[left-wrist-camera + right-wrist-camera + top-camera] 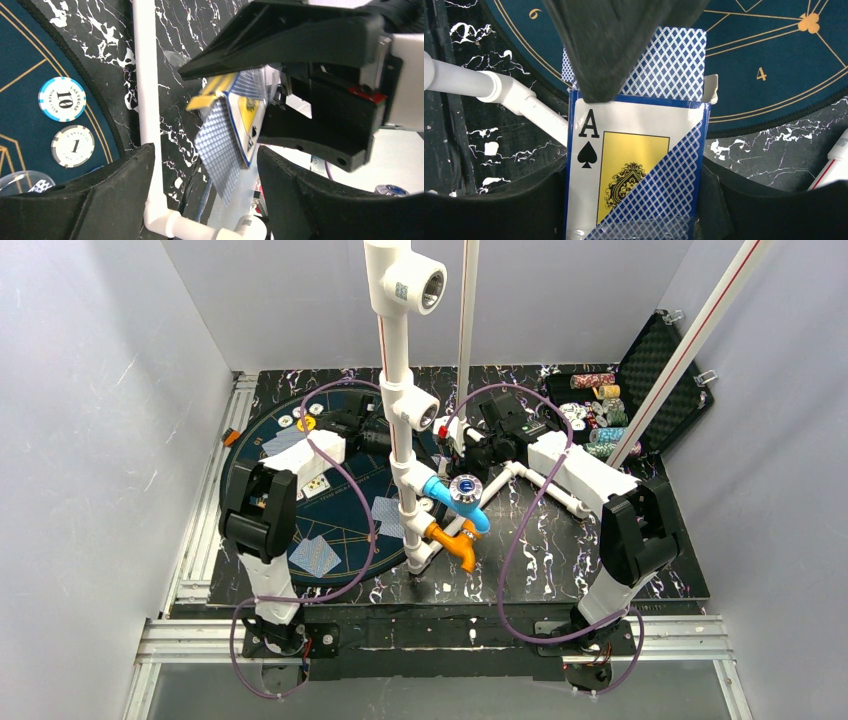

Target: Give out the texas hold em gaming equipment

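Left wrist: white pipe (145,75) beside spread left pincer (205,154); right arm (225,102) grasps card box (244,120).

Plain pale grey walls (100,390) stood on three sides and caught a soft, even light. The table (560,575) had a black top with white streaks like marble. Silver metal rails (197,530) ran along its left and near edges. A tall white pipe stand (392,350) rose from the middle.
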